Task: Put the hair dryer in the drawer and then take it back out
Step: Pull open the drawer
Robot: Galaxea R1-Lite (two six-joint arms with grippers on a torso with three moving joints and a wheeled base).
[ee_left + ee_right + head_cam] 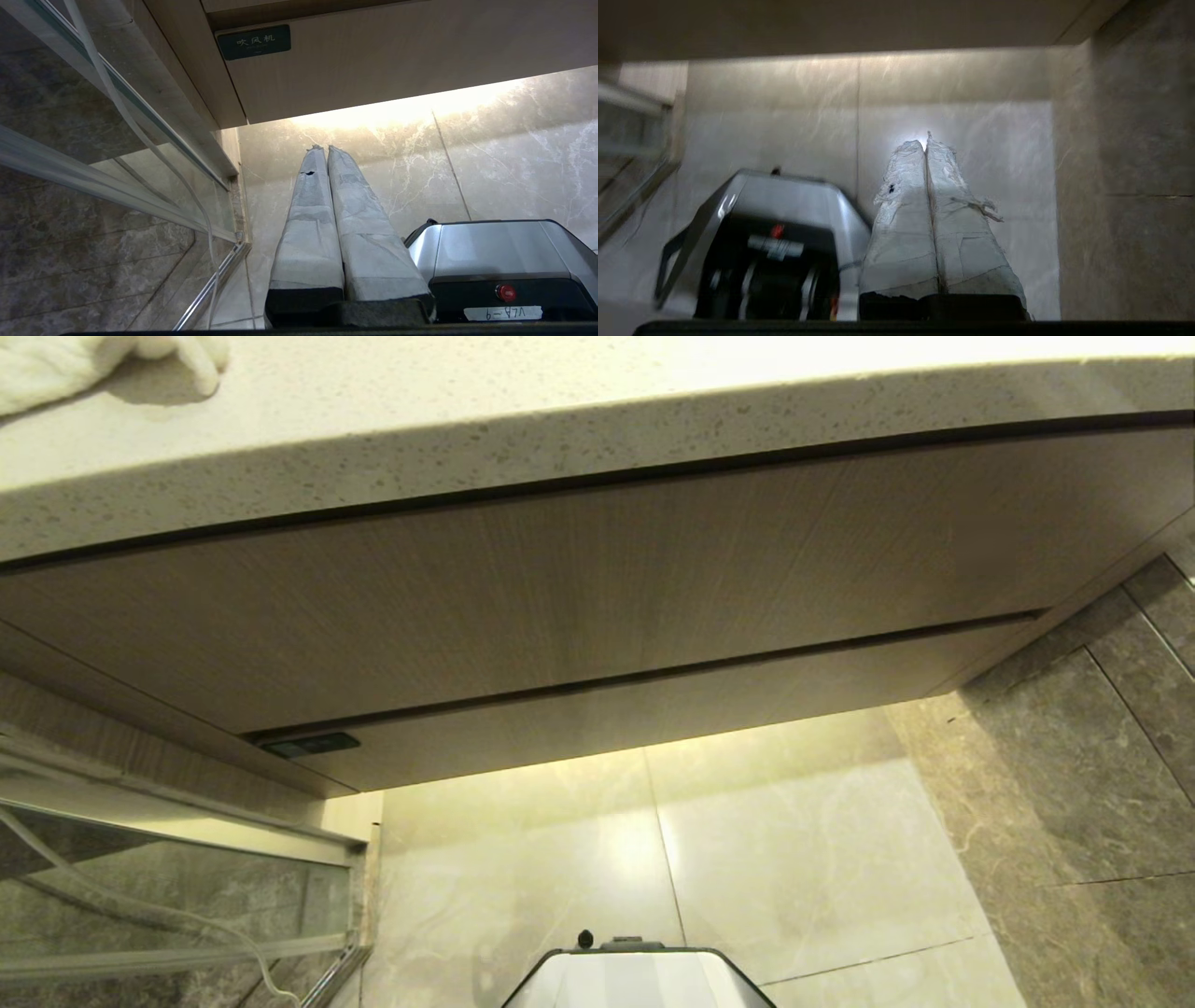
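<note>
While neither arm shows in the head view, each wrist view shows its own gripper. Right gripper [926, 142]: two long fingers [901, 224] wrapped in pale grey tape, pressed together tip to tip, clenched on nothing; it hangs over the pale marble floor tiles [985, 135], beside the robot's silver and black base [784, 219]. This view is blurred, and its details are hard to make out. Left gripper [325, 148]: same taped fingers [308, 219], also pressed flat together and empty, above the same pale floor beside the base.

Drawer [653, 705]: low grey-brown wood-grain front, handleless, shut flush under the taller wood-grain panel [560, 588]; its inside is hidden. A small dark green label [253, 42] with white characters sits at the drawer front's left end. Above, a speckled cream stone countertop [467, 429], cut off at the frame's top edge. At its far left corner lies a white towel [93, 364], only partly in frame.

The hair dryer appears in no view; whether it lies in the shut drawer cannot be told.

Left of the cabinet: a glass panel in a metal frame [177, 887], with a thin white cable [243, 943] trailing across it. Right: dark grey-brown marble wall tiles [1074, 784].
</note>
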